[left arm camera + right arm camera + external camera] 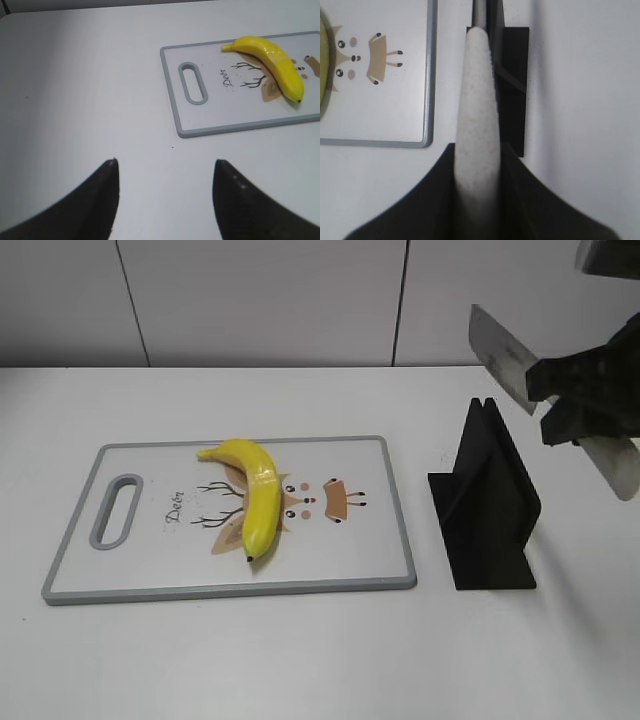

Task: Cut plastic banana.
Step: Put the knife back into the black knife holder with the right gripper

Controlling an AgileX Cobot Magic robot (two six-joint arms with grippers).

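Right gripper (570,400) clamps one knife (500,355); left gripper (165,192) gapes empty; one plastic banana (255,495).

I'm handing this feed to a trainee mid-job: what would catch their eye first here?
First, the glossy bright-yellow plastic banana, lying curved across the deer drawing on the white, grey-rimmed cutting board. Next, the knife with a grey blade and pale handle, held in the air by the right gripper above the black knife stand to the board's right. The left gripper hovers open over bare table, off the board's handle end.
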